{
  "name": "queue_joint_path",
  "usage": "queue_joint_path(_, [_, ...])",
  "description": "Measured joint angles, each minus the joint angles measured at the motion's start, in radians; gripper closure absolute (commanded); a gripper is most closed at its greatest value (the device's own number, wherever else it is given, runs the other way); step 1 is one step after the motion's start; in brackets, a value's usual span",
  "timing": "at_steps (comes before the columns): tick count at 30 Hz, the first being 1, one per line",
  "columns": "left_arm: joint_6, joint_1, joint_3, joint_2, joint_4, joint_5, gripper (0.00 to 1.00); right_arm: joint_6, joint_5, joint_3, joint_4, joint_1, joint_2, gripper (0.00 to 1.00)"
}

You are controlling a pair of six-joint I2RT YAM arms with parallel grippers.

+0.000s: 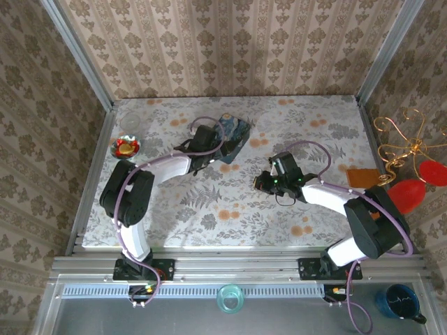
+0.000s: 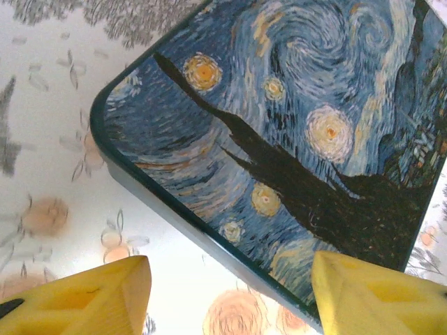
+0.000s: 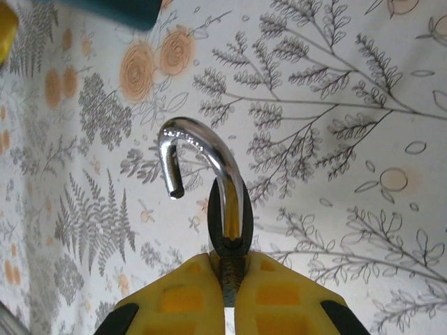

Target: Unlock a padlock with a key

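My right gripper (image 3: 230,269) is shut on the padlock (image 3: 229,209), pinching its dark body between the yellow fingers. The silvery shackle (image 3: 202,143) sticks out ahead, its free end swung clear of the body. From above, that gripper (image 1: 265,183) hovers right of the table's middle. My left gripper (image 2: 230,279) is open, low over the near corner of the blue swirl-painted tin (image 2: 293,139). One yellow finger (image 2: 370,296) overlaps the tin's edge and the other (image 2: 91,296) is over the tablecloth. Seen from above, the left gripper (image 1: 211,149) sits beside the tin (image 1: 236,131). The key is out of view.
A small red-and-gold dish (image 1: 126,147) and a clear glass bowl (image 1: 130,122) stand at the back left. An orange card (image 1: 360,177) lies at the right edge. Patterned walls close in three sides. Red shapes on gold wire (image 1: 412,185) hang past the right wall.
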Motion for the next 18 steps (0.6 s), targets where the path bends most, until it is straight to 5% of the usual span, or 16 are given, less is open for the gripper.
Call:
queue_joint_path(6, [0.116, 0.018, 0.12, 0.037, -0.115, 0.024, 0.32, -0.057, -0.032, -0.002, -0.092, 0.022, -0.04, 0.98])
queue_joint_path(8, [0.146, 0.014, 0.101, 0.001, -0.131, 0.03, 0.2, -0.076, -0.042, -0.002, -0.118, 0.034, -0.045, 0.98])
queue_joint_path(18, [0.263, 0.001, -0.347, -0.603, -0.074, 0.056, 0.16, -0.105, -0.093, 0.015, -0.173, 0.179, -0.011, 0.97])
